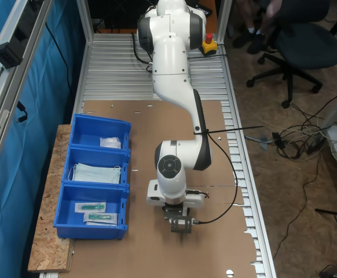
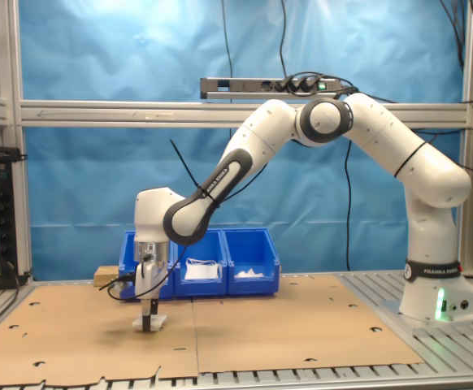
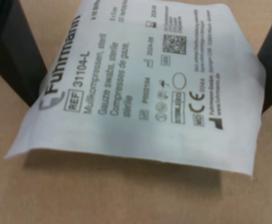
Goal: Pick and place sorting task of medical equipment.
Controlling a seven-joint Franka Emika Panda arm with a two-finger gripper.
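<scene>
The medical equipment (image 3: 145, 88), a flat white sealed packet with print, lies between my two black fingers (image 3: 14, 56) on the brown cardboard. Both fingers touch its side edges, and its near edge is lifted and casts a shadow. In both exterior views my gripper (image 1: 179, 225) (image 2: 146, 318) points straight down at the cardboard surface. A white corner of the packet (image 2: 158, 322) shows beside the fingers. The gripper is open around the packet with the fingers wide apart.
A row of three blue bins (image 1: 93, 176) (image 2: 200, 260) stands beside the cardboard. One holds a white packet (image 1: 110, 142), one pale blue masks (image 1: 96, 172), one long clear packets (image 1: 96, 211). An office chair (image 1: 296, 40) stands off the table.
</scene>
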